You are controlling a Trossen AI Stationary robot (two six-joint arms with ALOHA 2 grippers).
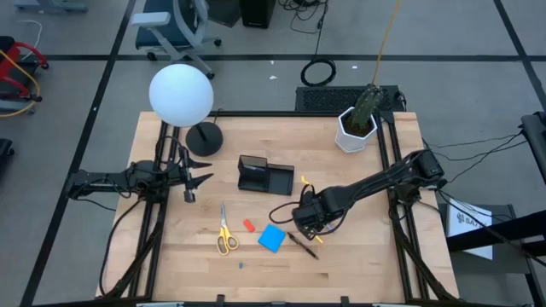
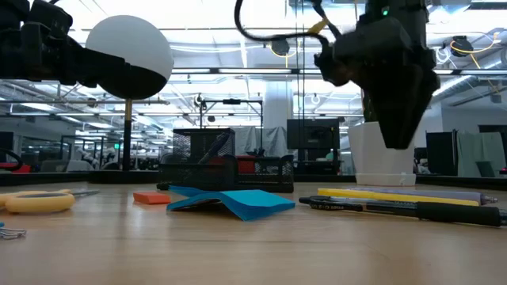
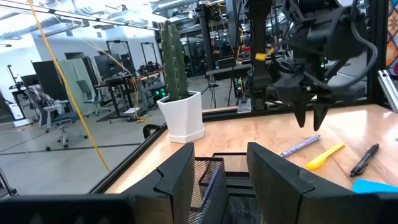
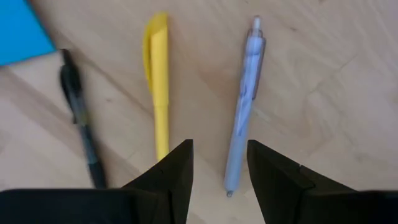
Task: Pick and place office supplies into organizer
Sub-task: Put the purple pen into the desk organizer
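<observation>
My right gripper (image 1: 304, 228) (image 4: 219, 155) is open and points down, hovering just above three pens lying side by side on the table: black (image 4: 81, 118), yellow (image 4: 158, 81) and purple-grey (image 4: 245, 106). The blue square pad (image 1: 272, 239) lies beside them, with the red eraser piece (image 1: 249, 225) and yellow-handled scissors (image 1: 224, 230) farther left. The black organizer (image 1: 264, 175) stands mid-table. My left gripper (image 1: 209, 170) (image 3: 221, 168) is open and held level above the table's left side, facing the organizer (image 3: 217, 180).
A lamp with a white globe (image 1: 181, 94) and a round black base (image 1: 205, 138) stands at the far left. A white pot with a cactus (image 1: 357, 128) sits at the far right corner. A small blue scrap (image 1: 241, 265) lies near the near edge.
</observation>
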